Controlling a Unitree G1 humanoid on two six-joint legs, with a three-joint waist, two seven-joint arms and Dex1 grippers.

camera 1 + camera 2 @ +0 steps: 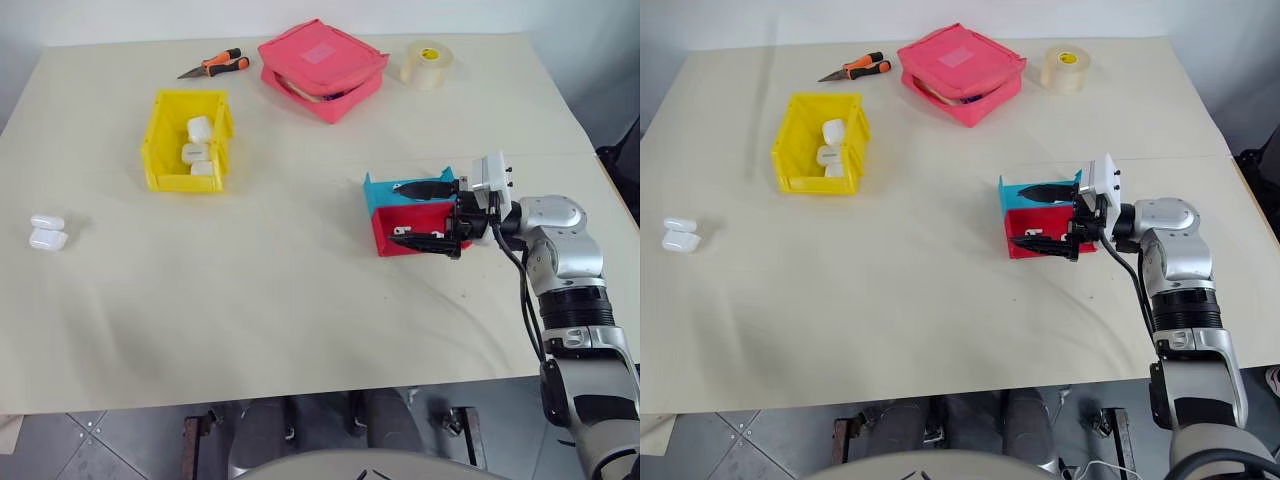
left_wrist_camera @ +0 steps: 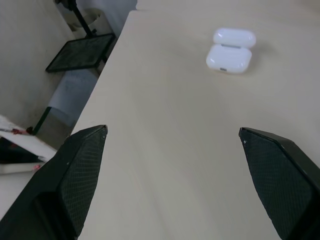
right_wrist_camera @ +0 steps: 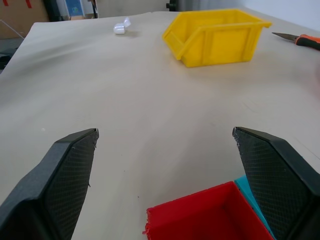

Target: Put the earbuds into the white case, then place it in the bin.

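Note:
A white case (image 1: 47, 232) lies with its lid flipped open near the table's left edge; in the left wrist view this white case (image 2: 229, 51) lies ahead of my open left gripper (image 2: 172, 131), well apart from it. The yellow bin (image 1: 165, 140) stands at the back left and holds three white cases (image 1: 197, 150). My right gripper (image 1: 425, 212) is open and points left, level, over the red tray (image 1: 385, 245) and blue tray (image 1: 380, 190), with nothing between its fingers. The earbuds are in the red tray.
A pink zip pouch (image 1: 322, 68), a roll of tape (image 1: 428, 63) and orange-handled pliers (image 1: 215, 66) lie along the far edge. The table's left edge (image 2: 107, 75) drops off beside my left gripper. Bare tabletop lies between the bin and the trays.

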